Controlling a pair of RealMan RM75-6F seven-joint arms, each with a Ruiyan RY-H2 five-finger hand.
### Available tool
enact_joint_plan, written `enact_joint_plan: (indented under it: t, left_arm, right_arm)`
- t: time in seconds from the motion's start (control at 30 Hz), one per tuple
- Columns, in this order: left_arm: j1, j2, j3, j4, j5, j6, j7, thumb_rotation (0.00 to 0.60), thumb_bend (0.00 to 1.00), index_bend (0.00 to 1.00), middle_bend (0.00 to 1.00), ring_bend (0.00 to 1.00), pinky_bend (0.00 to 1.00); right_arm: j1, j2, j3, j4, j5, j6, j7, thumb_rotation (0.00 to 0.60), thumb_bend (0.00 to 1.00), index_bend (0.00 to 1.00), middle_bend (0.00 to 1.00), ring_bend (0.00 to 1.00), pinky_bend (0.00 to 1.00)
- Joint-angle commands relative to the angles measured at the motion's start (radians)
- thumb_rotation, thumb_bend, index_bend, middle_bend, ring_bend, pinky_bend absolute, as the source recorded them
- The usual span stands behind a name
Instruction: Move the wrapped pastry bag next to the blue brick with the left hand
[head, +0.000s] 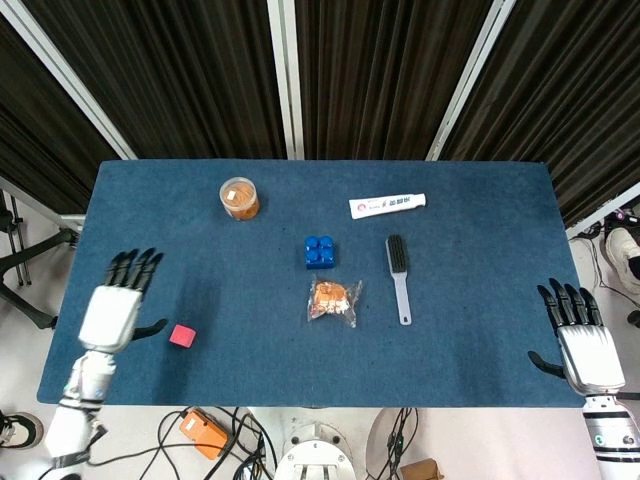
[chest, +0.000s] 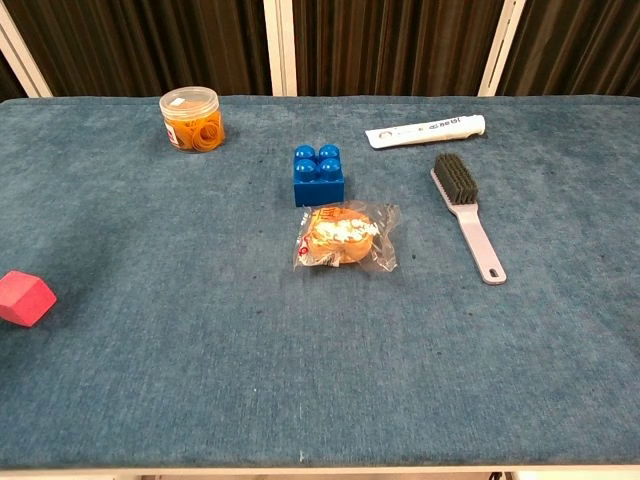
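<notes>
Lying flat near the middle of the table (head: 480, 210), the wrapped pastry bag (head: 332, 299) sits just beside the blue brick (head: 319, 251), on the side of it toward the table's near edge (in the chest view the clear wrapper's top edge looks almost in contact with the brick, though whether they touch I cannot tell). Nothing holds the bag. The left hand (head: 114, 306) hovers at the table's left edge with fingers spread and released, near the pink block (head: 181, 335). The right hand (head: 580, 340) hangs off the near right corner, also spread and holding nothing. By my judgement the placing step is done and the task is essentially complete. The next move calls only for keeping the left arm clear of the pink block, leaving the bag undisturbed.
</notes>
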Motion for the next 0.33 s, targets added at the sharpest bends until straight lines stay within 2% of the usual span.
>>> enact_joint_plan:
  t: [0.03,0.1,0.2,0.33]
  left_arm:
    - [0.072,0.041,0.055,0.026,0.010,0.043,-0.139,0.600,0.03,0.02,0.04,0.00,0.07]
    - [0.091,0.032,0.056,0.059,0.029,0.056,-0.202,0.600,0.03,0.02,0.04,0.00,0.07]
    - [0.102,0.032,0.051,0.096,0.082,0.090,-0.201,0.600,0.04,0.02,0.04,0.00,0.07]
    - [0.118,0.030,0.043,0.102,0.100,0.104,-0.202,0.600,0.05,0.02,0.04,0.00,0.07]
  right_arm:
    - [-0.003,-0.029,0.005,0.001,0.006,0.013,-0.053,0.600,0.30,0.00,0.00,0.00,0.03]
    - [-0.011,-0.044,0.019,0.004,0.022,0.035,-0.077,0.600,0.30,0.00,0.00,0.00,0.03]
    - [-0.013,-0.035,0.021,0.001,0.028,0.034,-0.054,0.600,0.30,0.00,0.00,0.00,0.03]
    - [-0.012,-0.023,0.017,0.004,0.018,0.031,-0.031,0.600,0.30,0.00,0.00,0.00,0.03]
